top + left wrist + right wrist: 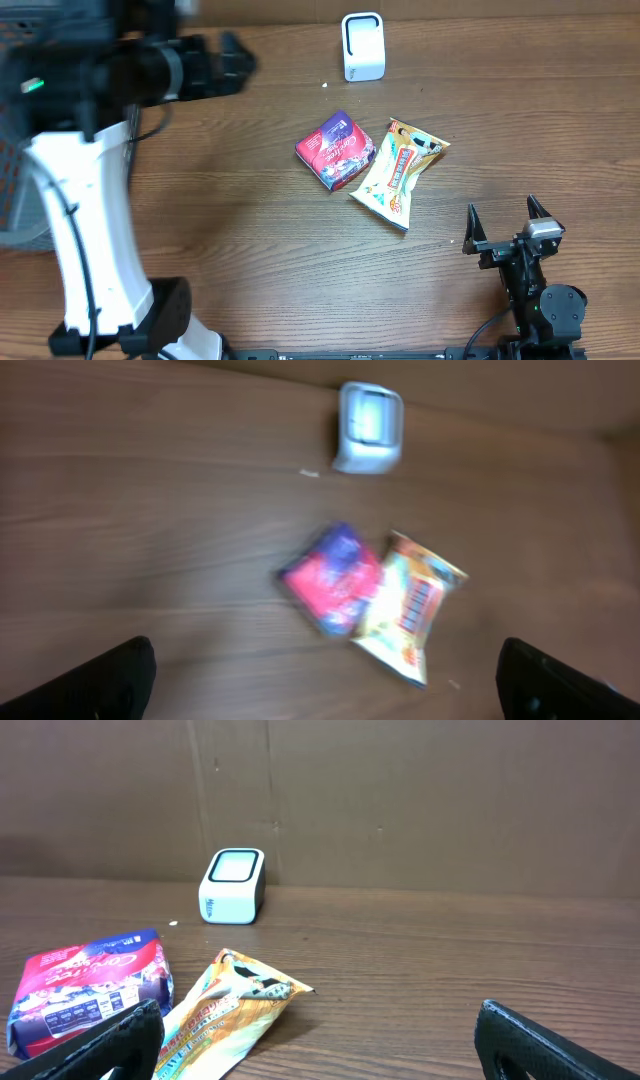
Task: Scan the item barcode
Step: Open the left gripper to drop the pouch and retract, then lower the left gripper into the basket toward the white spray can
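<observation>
Red pack (336, 150) just beside yellow pack (400, 172); white scanner (363, 46) apart.

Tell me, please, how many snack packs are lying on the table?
2. The red-and-purple pack lies mid-table; the yellow pack lies close beside it, just to its right. The white scanner stands beyond them. Nothing seems hidden.

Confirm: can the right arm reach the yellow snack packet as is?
Probably yes. The yellow packet lies flat on the table with bare wood between it and the right arm, whose jaws stand open. The red packet sits on the side away from that arm.
</observation>
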